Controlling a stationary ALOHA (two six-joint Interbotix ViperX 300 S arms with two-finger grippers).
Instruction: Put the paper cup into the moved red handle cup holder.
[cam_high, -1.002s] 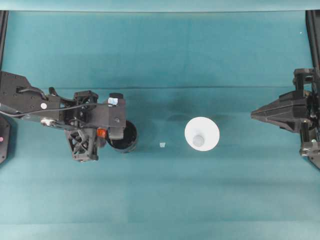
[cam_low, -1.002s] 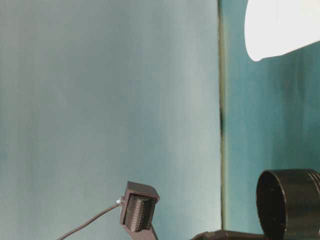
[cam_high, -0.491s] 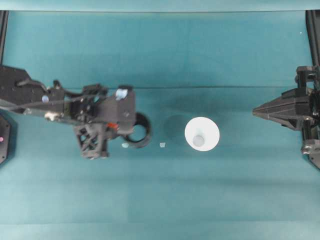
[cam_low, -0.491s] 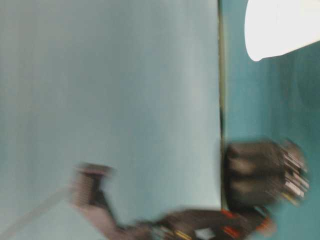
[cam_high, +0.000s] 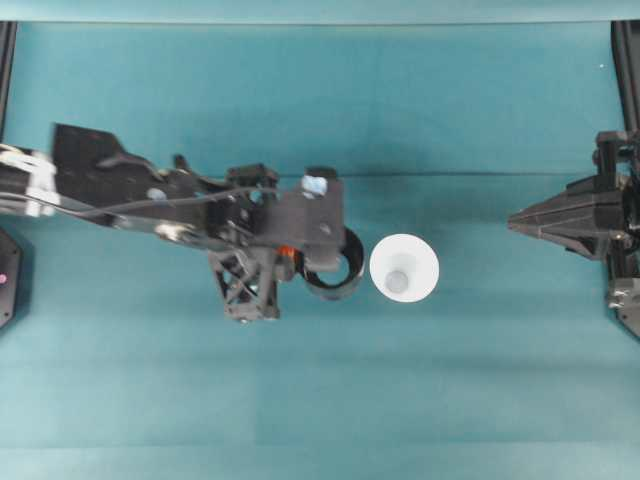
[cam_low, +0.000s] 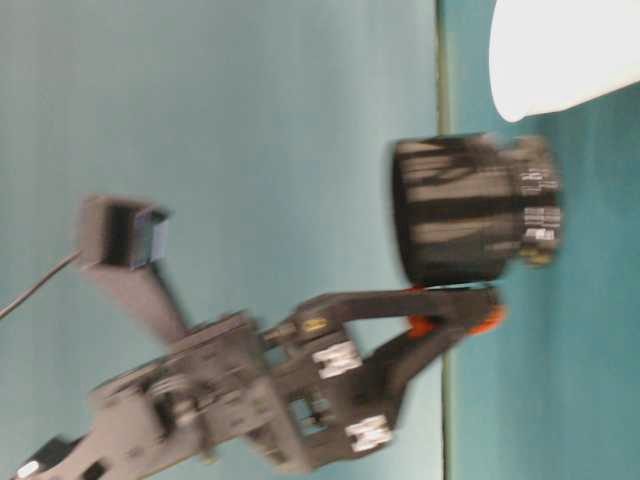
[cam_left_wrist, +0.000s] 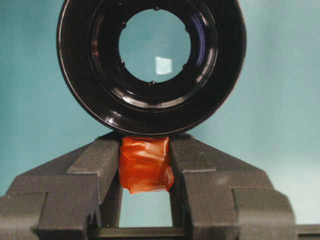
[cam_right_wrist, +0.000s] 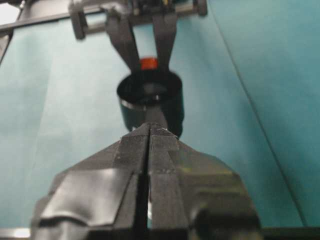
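Observation:
The red handle cup holder is a glossy black ring with an orange-red tab. My left gripper is shut on that tab and holds the holder off the table, just left of the paper cup. The white cup stands upright with its rim up, a narrow gap away from the holder. In the table-level view the raised holder is blurred, with the cup beyond it. My right gripper rests shut at the right edge, pointing at the cup. Its closed tips sit far to the right of the holder, beyond the cup.
Teal cloth covers the table. Black frame rails run down the far left and right edges. A small pale scrap on the cloth shows through the holder's open bottom.
My left arm has lifted the holder by its tab and carried it right, from well left of the cup to right beside it. The cup and right arm have stayed put.

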